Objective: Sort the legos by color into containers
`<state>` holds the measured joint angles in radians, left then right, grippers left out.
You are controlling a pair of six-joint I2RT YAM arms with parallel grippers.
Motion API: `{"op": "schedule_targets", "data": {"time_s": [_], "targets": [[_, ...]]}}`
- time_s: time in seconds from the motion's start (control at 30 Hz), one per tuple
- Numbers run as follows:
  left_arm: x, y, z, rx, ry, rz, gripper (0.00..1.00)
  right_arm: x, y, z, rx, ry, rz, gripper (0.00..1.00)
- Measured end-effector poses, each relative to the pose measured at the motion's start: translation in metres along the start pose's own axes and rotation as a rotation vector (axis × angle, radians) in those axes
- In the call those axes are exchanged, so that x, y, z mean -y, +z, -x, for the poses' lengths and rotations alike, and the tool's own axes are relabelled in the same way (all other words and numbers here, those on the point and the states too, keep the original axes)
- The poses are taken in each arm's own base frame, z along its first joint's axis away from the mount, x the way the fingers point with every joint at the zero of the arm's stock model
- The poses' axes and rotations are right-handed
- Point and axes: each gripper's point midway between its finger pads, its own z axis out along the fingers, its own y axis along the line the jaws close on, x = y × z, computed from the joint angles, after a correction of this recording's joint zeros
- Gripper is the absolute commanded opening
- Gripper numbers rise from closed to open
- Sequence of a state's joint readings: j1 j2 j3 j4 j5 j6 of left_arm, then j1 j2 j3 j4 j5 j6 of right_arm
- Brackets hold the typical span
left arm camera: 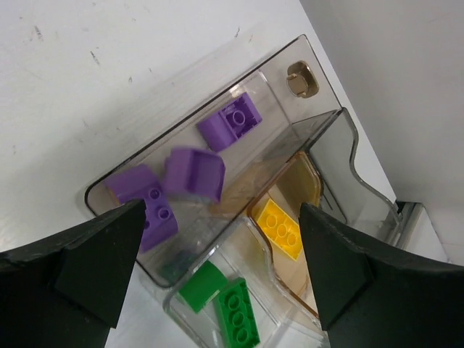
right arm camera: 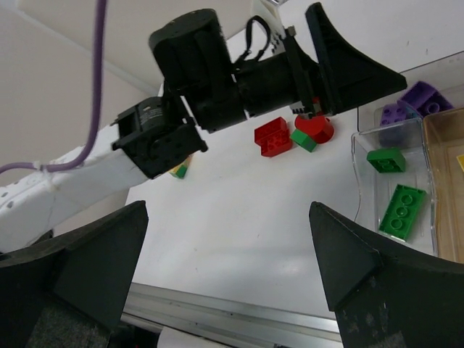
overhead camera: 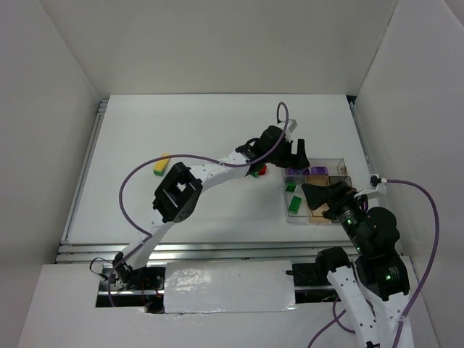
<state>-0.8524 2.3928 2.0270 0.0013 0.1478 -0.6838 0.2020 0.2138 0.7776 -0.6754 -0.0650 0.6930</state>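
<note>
Fingers [left arm camera: 94,261] of the left gripper [left arm camera: 221,217] stand spread wide with nothing between them and nothing touching them. The gripper hangs over the far left corner of the clear divided box [overhead camera: 341,161], which sits on the right side of the white table [overhead camera: 217,130].

Seen between those fingers, three purple bricks [left arm camera: 230,122] lie in the box's far left compartment. One of them looks blurred, so whether it is resting cannot be told. A yellow brick [left arm camera: 281,228] lies in the amber-bottomed compartment beside them. Two green bricks [left arm camera: 235,313] lie in the clear near left compartment.

The right gripper [overhead camera: 319,194] hovers over the near middle of the box, its fingers [right arm camera: 72,268] also fully spread and empty. It hides part of the box in the overhead view.

Just left of the box, two red bricks [right arm camera: 273,136] and a small green brick [right arm camera: 304,141] lie loose on the table, close under the left gripper. A yellow and green brick pair [overhead camera: 161,165] lies well apart on the far left of the table. The left arm [overhead camera: 210,174] stretches across the table between the pair and the box.
</note>
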Motion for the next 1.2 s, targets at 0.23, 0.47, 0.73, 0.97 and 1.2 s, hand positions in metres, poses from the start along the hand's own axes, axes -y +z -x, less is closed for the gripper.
{"op": "schedule_targets", "data": {"time_s": [0.23,0.47,0.73,0.97,1.2], "targets": [[0.006,-0.052,0.043,0.092,-0.003,0.133,0.99,0.010,0.012,-0.016,-0.048,0.000,-0.012,1.00],[-0.052,-0.191,0.083,0.211,-0.121,0.507,1.00,0.048,0.062,-0.057,-0.251,0.013,-0.175,1.00],[-0.118,-0.363,0.020,0.220,-0.139,0.837,1.00,0.066,0.129,-0.103,-0.461,-0.134,-0.416,1.00],[-0.114,-0.410,-0.034,0.110,-0.026,0.861,1.00,0.031,0.220,-0.097,-0.542,-0.356,-0.386,1.00],[-0.105,-0.408,-0.052,0.086,0.017,0.829,1.00,0.055,0.238,-0.154,-0.823,-0.597,-0.279,1.00]]}}
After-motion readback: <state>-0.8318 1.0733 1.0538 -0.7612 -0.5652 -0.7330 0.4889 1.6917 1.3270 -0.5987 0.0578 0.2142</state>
